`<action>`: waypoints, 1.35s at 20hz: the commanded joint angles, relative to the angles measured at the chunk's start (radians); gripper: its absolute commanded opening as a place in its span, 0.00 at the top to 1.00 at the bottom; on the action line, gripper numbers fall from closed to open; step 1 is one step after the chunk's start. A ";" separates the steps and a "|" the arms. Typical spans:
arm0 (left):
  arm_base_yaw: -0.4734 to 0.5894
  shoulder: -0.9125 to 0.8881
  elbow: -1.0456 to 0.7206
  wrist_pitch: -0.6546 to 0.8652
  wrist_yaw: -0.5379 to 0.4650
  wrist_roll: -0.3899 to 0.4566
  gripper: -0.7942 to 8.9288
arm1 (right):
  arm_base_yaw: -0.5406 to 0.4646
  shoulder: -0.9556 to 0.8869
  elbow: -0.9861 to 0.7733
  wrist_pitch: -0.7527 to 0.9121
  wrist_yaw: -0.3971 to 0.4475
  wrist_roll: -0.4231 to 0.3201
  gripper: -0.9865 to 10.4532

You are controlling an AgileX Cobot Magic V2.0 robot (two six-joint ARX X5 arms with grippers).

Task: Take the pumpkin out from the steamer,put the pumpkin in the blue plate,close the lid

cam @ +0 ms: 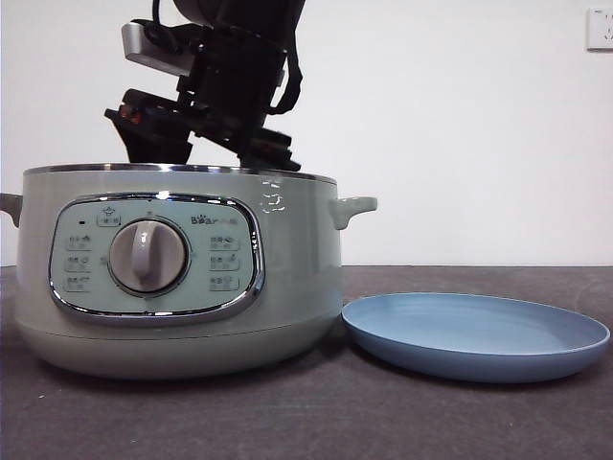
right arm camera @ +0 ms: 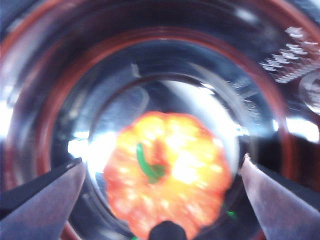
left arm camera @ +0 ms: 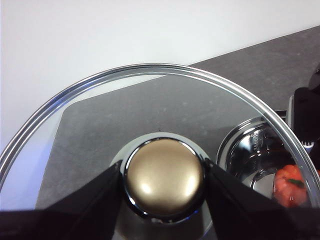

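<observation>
The pale green steamer (cam: 182,278) stands at the left with no lid on it. My right arm (cam: 220,86) reaches down into it from above. Deep in the shiny steamer bowl (right arm camera: 260,60) lies the orange pumpkin (right arm camera: 170,180) with its green stem up. My right gripper (right arm camera: 162,160) is open, one jaw on each side of the pumpkin, not touching it. My left gripper (left arm camera: 164,172) is shut on the round knob (left arm camera: 164,175) of the glass lid (left arm camera: 100,115), held off to the side of the steamer (left arm camera: 245,145). The blue plate (cam: 476,335) lies empty to the steamer's right.
A dark grey table (cam: 431,422) carries everything, with a white wall behind. A wall socket (cam: 600,29) sits at the top right. Through the lid's glass I see the pumpkin (left arm camera: 292,185) and the right arm (left arm camera: 307,115) at the steamer.
</observation>
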 commanded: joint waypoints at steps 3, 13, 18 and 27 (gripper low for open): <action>0.000 -0.011 0.021 0.043 -0.010 0.011 0.93 | 0.000 0.064 0.000 0.007 0.000 0.000 0.38; 0.000 -0.001 0.021 0.061 -0.006 0.011 0.93 | -0.042 -0.143 0.000 -0.141 0.007 0.008 0.92; 0.000 -0.001 0.021 0.078 -0.005 0.011 0.93 | -0.204 -0.311 -0.029 -0.470 0.007 0.191 0.92; 0.000 0.008 0.021 0.090 -0.002 0.011 0.93 | -0.267 -0.615 -0.607 -0.056 0.096 0.247 0.92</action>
